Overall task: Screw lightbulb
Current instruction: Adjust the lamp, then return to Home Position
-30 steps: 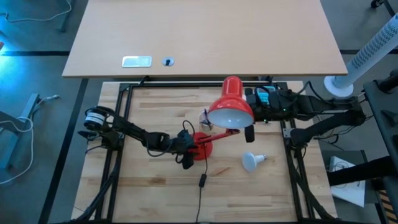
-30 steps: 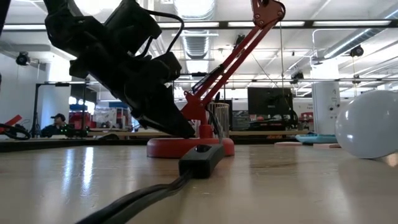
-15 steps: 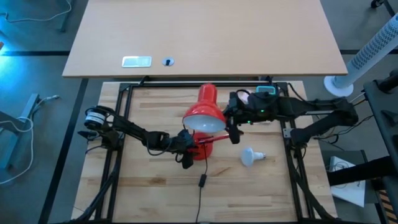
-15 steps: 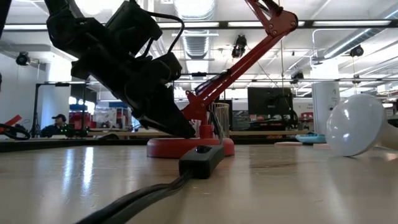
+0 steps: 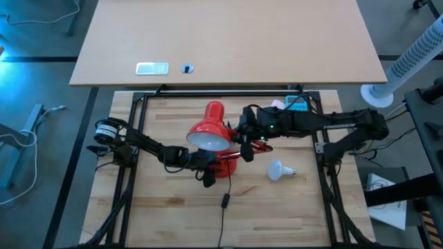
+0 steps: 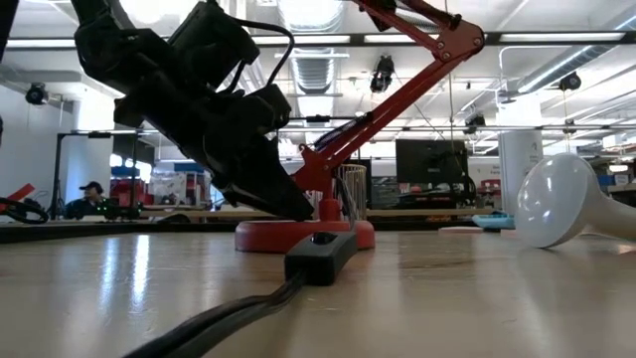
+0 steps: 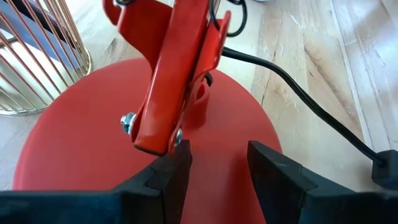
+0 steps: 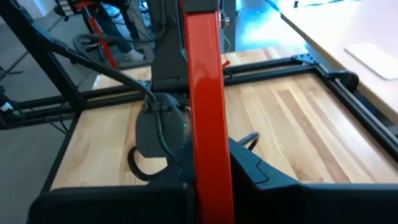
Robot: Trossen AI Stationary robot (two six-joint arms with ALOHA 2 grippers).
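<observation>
The red desk lamp stands on its round base [image 5: 227, 166], its cone shade [image 5: 208, 130] held high over the table's middle. The white lightbulb [image 5: 277, 169] lies on its side on the table, right of the base; it also shows in the low view [image 6: 556, 204], neck pointing right. My left gripper [image 5: 208, 173] is open, down on the base. My right gripper [image 5: 243, 142] is shut on the lamp's red arm [image 6: 397, 99], just right of the shade. My left gripper [image 7: 217, 152] rests both open fingertips [image 7: 174, 168] on the top of the base disc [image 7: 224, 137], right beside the arm's bracket. It comes from the table's left, slanting down. The base lies flat on the table. My right gripper [image 8: 202, 186] pinches the lamp's flat red arm bar [image 8: 204, 124] between its two fingers. It comes roughly level from the table's right, fingers across the bar. The bar runs up and away from the fingers, well above the table.
A gold wire basket [image 7: 31, 62] stands just behind the base. The lamp's black cord with its switch [image 5: 225, 201] runs toward the near edge. A black frame [image 5: 131, 138] borders the wooden table. A white fan [image 5: 415, 55] stands at the far right.
My right gripper has gone toward the table's left with the lamp arm, and the shade has swung left with it. The base has stayed under my left gripper. The lightbulb has rolled a little, and its neck now points right in the low view.
</observation>
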